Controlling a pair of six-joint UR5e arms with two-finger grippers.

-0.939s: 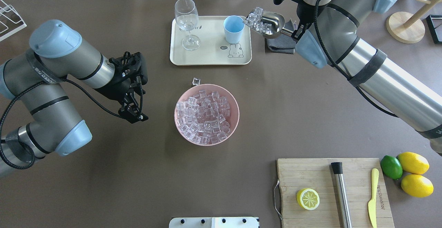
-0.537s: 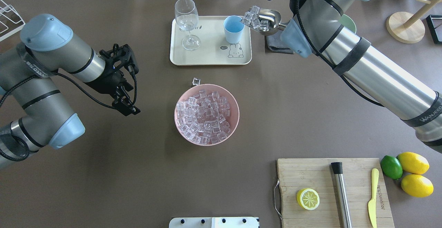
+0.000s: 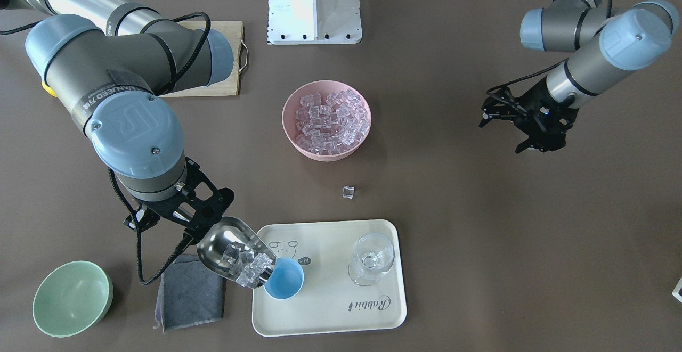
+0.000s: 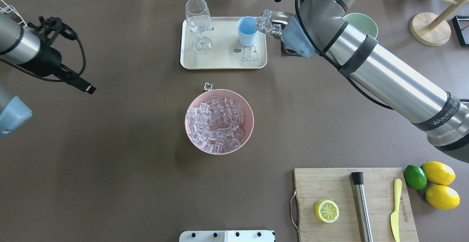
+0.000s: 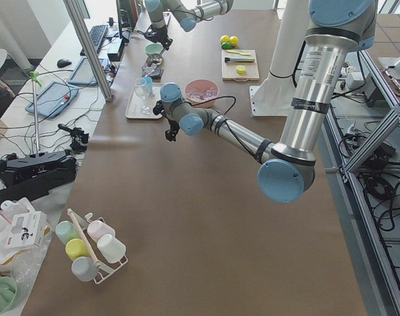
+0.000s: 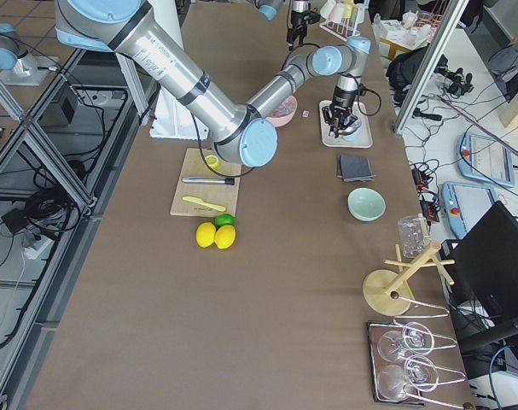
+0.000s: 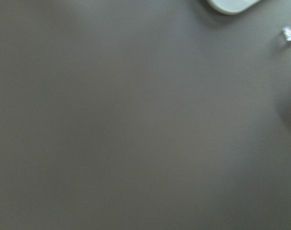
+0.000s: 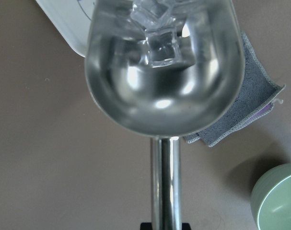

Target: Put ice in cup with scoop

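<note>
The silver scoop [image 3: 226, 243] hangs tilted at the rim of the light-blue cup [image 3: 285, 280], its mouth full of ice [image 3: 249, 268]. My right gripper [image 3: 186, 211] is shut on the scoop's handle [image 8: 164, 187]. From overhead, the scoop [image 4: 282, 16] and its ice [image 4: 266, 21] sit right beside the cup [image 4: 247, 31]. The cup stands on a cream tray [image 3: 330, 309]. More ice [image 3: 331, 117] fills the pink bowl [image 3: 292, 131]. One ice cube [image 3: 348, 192] lies loose on the table. My left gripper [image 3: 501, 136] is open and empty, far from them.
A stemmed glass [image 3: 371, 259] shares the tray. A grey cloth [image 3: 192, 293] and a green bowl [image 3: 72, 299] lie beside the scoop. In the overhead view a cutting board [image 4: 329, 183] carries a lemon half, a steel cylinder and a knife, with citrus fruit [image 4: 438, 183] beside it.
The right arm has carried the scoop left to the cup's rim and tipped it further. The left arm has pulled back to the table's left edge.
</note>
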